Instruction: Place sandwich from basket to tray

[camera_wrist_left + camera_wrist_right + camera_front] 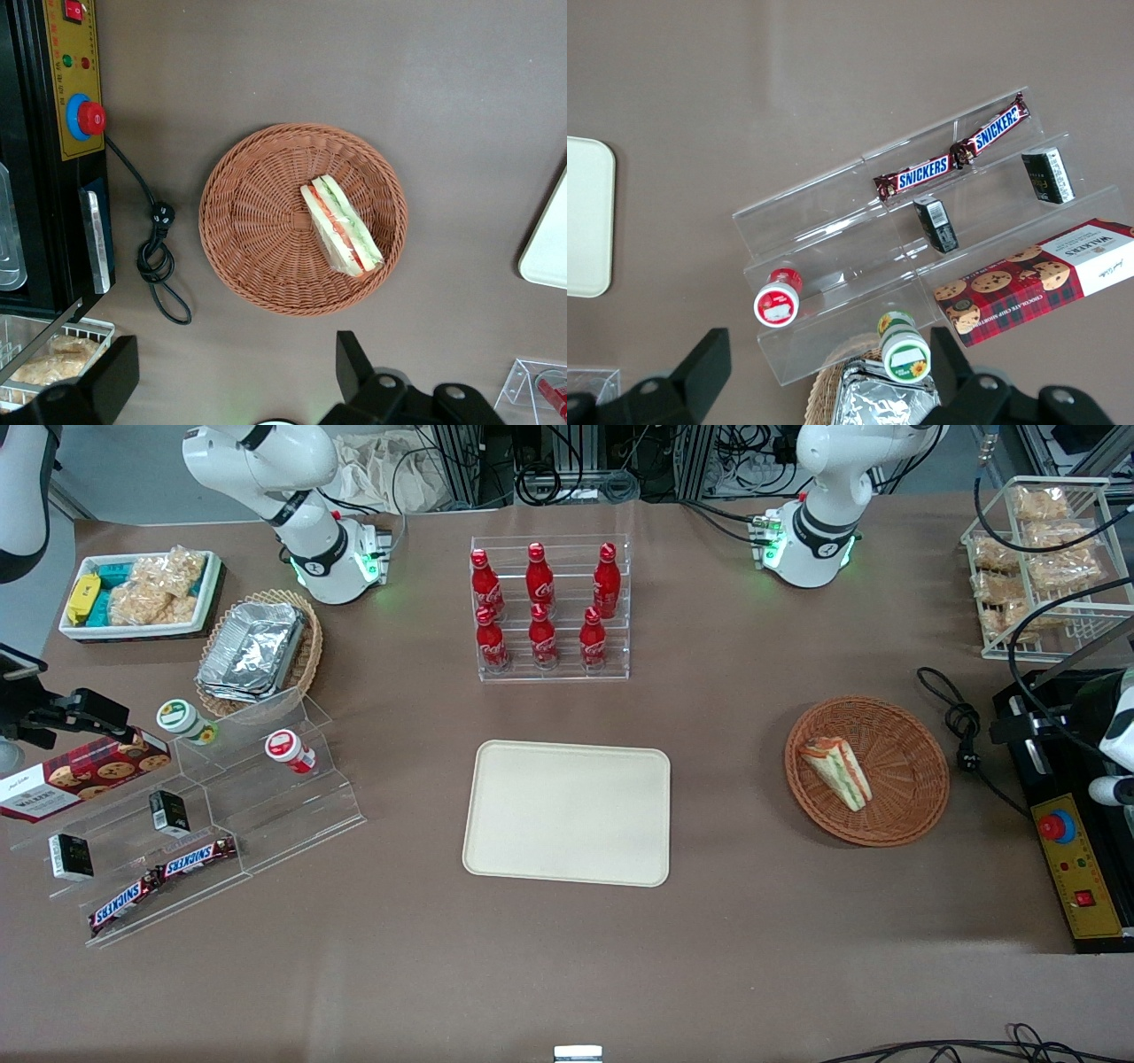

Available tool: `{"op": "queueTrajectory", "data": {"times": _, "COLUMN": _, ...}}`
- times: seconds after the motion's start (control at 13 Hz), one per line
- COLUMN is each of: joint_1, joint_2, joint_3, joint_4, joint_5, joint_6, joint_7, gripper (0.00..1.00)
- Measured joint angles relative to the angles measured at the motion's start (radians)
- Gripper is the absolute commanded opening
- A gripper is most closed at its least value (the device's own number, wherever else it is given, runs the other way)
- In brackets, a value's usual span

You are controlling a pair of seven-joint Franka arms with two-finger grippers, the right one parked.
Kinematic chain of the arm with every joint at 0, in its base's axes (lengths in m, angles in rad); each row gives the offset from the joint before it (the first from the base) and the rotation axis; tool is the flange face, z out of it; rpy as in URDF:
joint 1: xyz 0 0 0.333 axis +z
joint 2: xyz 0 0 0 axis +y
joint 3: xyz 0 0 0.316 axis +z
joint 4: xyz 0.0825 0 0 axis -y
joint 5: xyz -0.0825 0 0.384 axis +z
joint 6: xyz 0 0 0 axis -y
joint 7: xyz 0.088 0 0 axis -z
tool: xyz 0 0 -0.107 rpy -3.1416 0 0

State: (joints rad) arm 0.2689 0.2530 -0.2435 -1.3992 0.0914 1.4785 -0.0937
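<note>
Sandwich [836, 771] — a triangular wedge of white bread showing orange-red and green filling layers under clear wrap — lies in the round reddish-brown wicker basket [904, 755], on the side of it nearer the tray [568, 812]. That cream-beige tray sits bare on the brown table [709, 939], well apart from the basket. The gripper [235, 376] hangs above the basket without touching anything, its two black fingers [354, 363] spread wide apart.
</note>
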Motion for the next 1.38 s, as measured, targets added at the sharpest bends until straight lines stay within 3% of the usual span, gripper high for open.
{"op": "queueTrajectory", "data": {"times": 0.92, "joint_1": -0.005, "joint_2": -0.004, "joint_3": -0.008, "joint_4": -0.002, "joint_5": 0.019, "joint_6": -0.021, "joint_7": 0.0, "gripper": 0.99}}
{"op": "queueTrajectory", "data": {"times": 1.38, "joint_1": -0.023, "joint_2": -0.005, "joint_3": -0.036, "joint_4": -0.076, "joint_5": 0.022, "joint_6": -0.025, "joint_7": 0.0, "gripper": 0.99}}
